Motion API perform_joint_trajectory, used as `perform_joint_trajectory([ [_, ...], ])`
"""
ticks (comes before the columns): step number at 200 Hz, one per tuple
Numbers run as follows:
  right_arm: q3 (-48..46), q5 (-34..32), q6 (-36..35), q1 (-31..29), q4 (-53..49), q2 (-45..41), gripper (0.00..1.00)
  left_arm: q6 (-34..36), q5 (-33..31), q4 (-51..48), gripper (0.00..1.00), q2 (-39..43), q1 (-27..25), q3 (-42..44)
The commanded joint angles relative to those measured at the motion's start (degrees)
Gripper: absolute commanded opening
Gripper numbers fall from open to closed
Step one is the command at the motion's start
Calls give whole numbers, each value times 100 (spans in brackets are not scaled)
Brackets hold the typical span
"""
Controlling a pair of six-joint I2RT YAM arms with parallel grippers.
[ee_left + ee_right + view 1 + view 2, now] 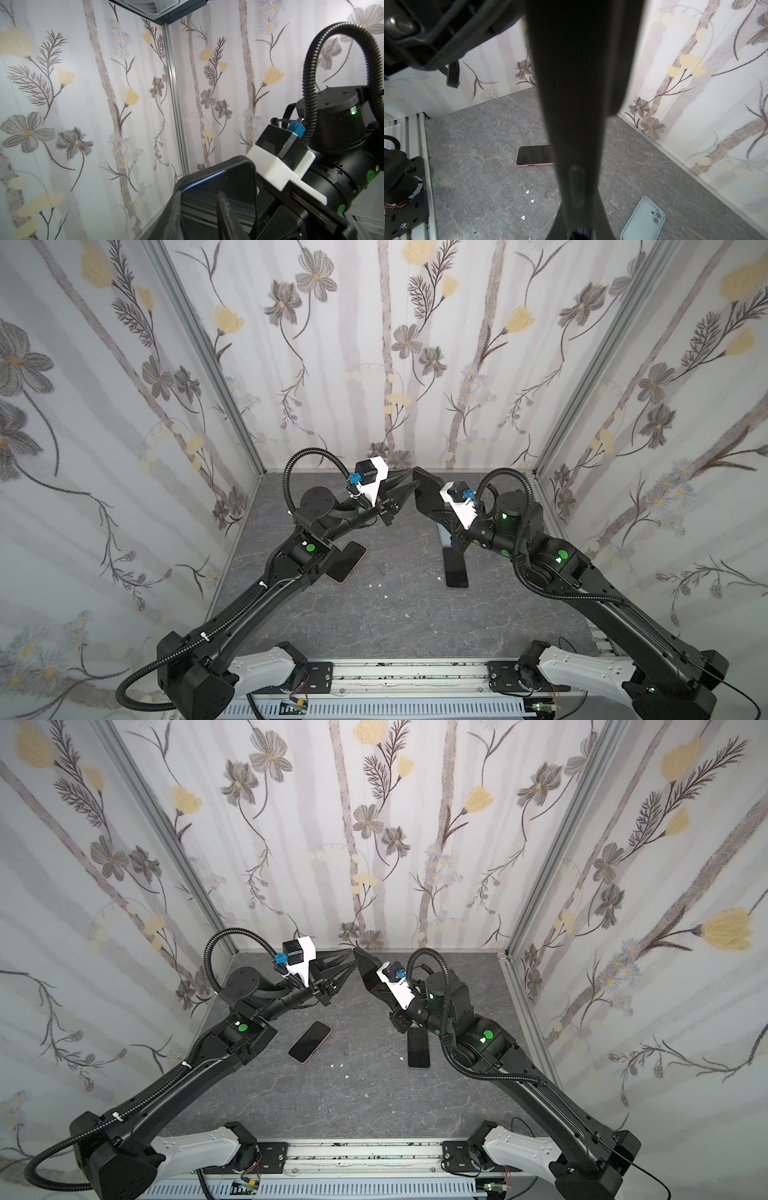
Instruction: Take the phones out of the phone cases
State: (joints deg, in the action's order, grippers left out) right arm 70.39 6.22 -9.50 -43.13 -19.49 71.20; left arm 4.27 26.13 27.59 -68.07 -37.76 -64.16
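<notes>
fingers [226, 214] of the left gripper [411, 486] parted at the rim of the phone case [428, 493]; nothing pinched. right gripper [448, 526] clamped on its lower half, aloft near centre of frame, phone [207, 185] inside. risk: prying twists the case from that pinch, drops to table [395, 614].

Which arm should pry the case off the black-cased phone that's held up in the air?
Left. The right gripper is shut on the black-cased phone, holding it off the table, so it is occupied. The left gripper is open, right at the phone's upper edge.
</notes>
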Motion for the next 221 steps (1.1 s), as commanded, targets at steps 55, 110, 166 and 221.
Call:
perform_joint_trajectory([
  [55,34,307,-181,-103,447,-23,0,41,-3,88,32,-13,-1,34],
  [110,143,554,-305,-138,258,82,0,39,-48,79,32,-17,4,27],
  [166,233,721,-403,-204,148,192,0,29,20,56,32,-31,2,25],
  [221,254,862,-456,-230,103,175,0,-4,165,-6,32,-57,12,7],
])
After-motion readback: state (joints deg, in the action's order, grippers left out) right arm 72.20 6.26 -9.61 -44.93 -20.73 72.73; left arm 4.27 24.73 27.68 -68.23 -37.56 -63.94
